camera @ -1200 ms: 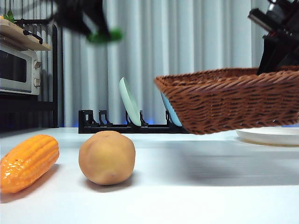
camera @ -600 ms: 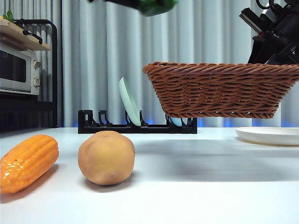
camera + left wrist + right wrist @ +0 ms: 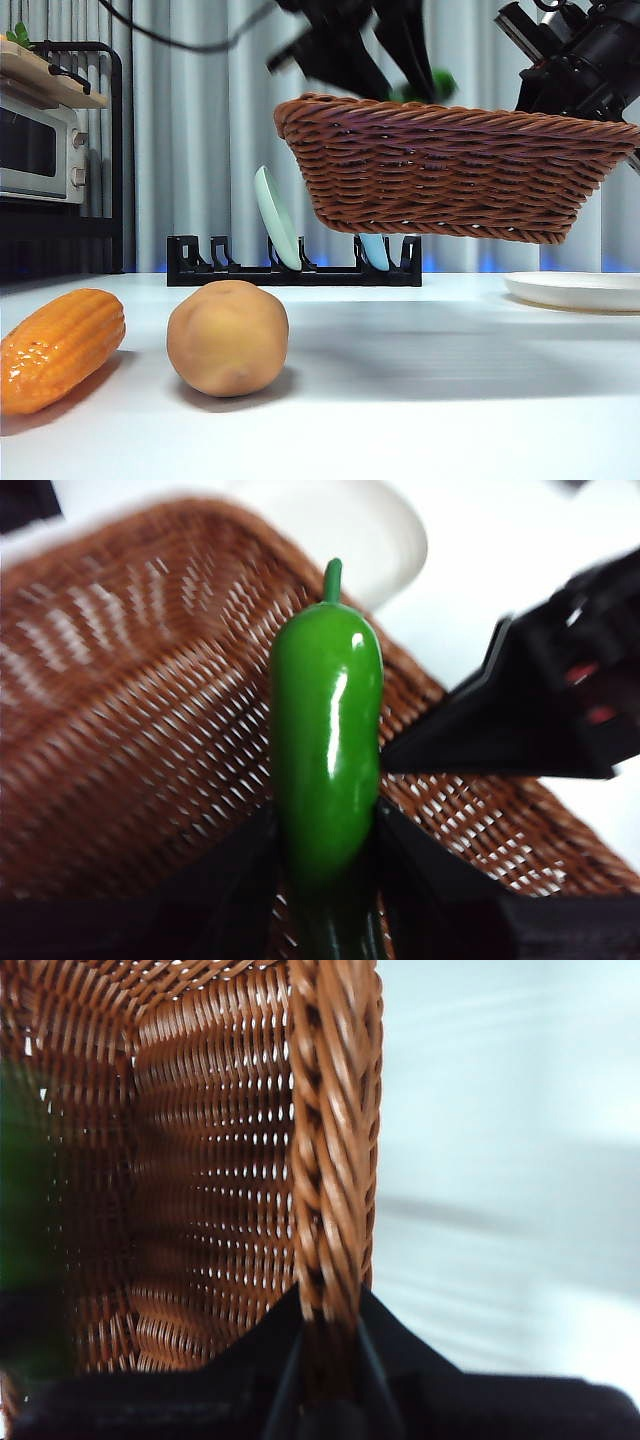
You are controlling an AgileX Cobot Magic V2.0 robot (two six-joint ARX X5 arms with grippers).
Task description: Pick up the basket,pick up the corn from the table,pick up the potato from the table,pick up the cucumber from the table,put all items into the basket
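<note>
The brown wicker basket (image 3: 450,170) hangs in the air, tilted, above the white table (image 3: 420,400). My right gripper (image 3: 328,1310) is shut on its braided rim (image 3: 335,1140), at the upper right of the front view (image 3: 585,85). Above the inside of the basket (image 3: 130,710), my left gripper (image 3: 325,830) is shut on the glossy green cucumber (image 3: 325,740). A green bit of the cucumber (image 3: 435,85) shows over the rim. The orange corn (image 3: 60,345) and the tan potato (image 3: 228,337) lie on the table at the front left.
A black dish rack (image 3: 295,270) with a pale green plate (image 3: 275,215) stands at the back. A white plate (image 3: 575,290) lies at the right under the basket's end. A toaster oven (image 3: 35,150) sits on a shelf at far left.
The basket has risen, shifted left and tilted. My left gripper has carried the cucumber rightward and down, from the upper left to just over the basket. Corn and potato have not moved.
</note>
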